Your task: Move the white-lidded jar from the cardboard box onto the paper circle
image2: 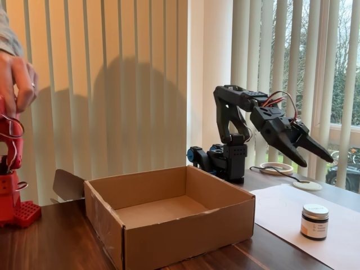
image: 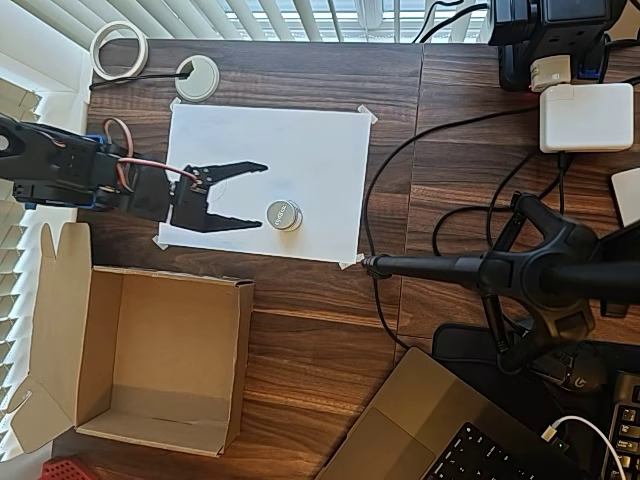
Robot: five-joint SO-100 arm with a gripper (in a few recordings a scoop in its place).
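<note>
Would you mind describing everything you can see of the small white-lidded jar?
The small round white-lidded jar is squat, with a flat whitish-grey lid bearing faint lettering. In the fixed view its sides look dark, with a pale orange-tinted label. It stands upright on the white taped-down paper sheet, outside the brown cardboard box. The black pincer is open, raised above the sheet, not touching the jar.
</note>
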